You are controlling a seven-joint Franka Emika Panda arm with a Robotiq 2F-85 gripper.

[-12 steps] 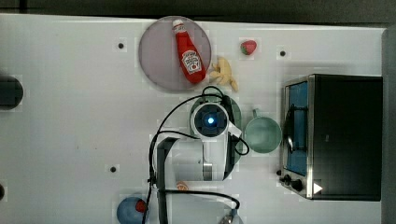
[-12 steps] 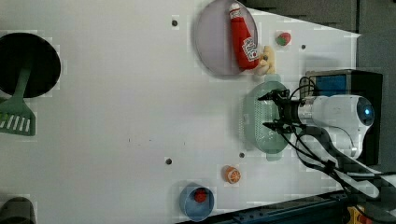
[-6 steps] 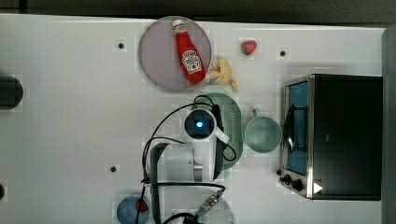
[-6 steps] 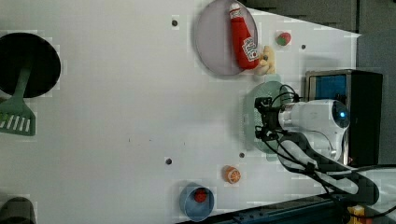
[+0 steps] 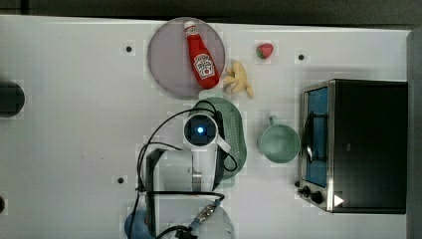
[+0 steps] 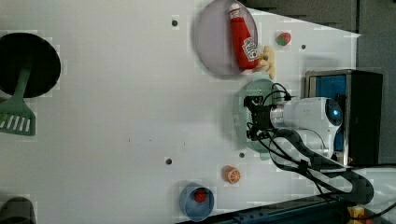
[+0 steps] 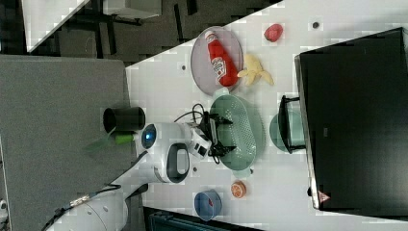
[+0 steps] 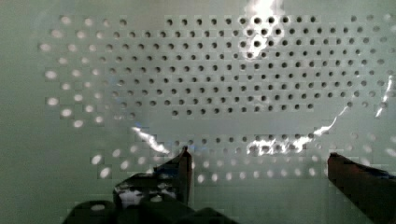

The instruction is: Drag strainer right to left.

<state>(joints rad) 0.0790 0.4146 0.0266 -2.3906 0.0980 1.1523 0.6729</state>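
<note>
The strainer (image 5: 237, 133) is a pale mint-green oval basket with small holes, lying on the white table between the grey plate and the green mug. My arm's wrist (image 5: 200, 130) covers the strainer's side toward the top view's left. My gripper (image 7: 222, 134) stands open, its fingertips down inside the strainer (image 7: 243, 132) near its wall on the right view's left. In the wrist view the perforated inner surface of the strainer (image 8: 210, 84) lies close behind the open gripper (image 8: 259, 156), with nothing between the fingers. In the left view the gripper (image 6: 252, 119) sits over the strainer (image 6: 240, 116).
A green mug (image 5: 278, 143) and a toaster oven (image 5: 358, 144) stand on the top view's right. A grey plate (image 5: 166, 64) holds a ketchup bottle (image 5: 201, 55), with a banana (image 5: 238, 79) and a strawberry (image 5: 264, 50) beside it. A blue bowl (image 6: 196, 201) and an orange (image 6: 231, 174) are nearby.
My arm has moved toward the top view's left with its fingers open throughout. The strainer has shifted slightly the same way, and the gap to the green mug has widened.
</note>
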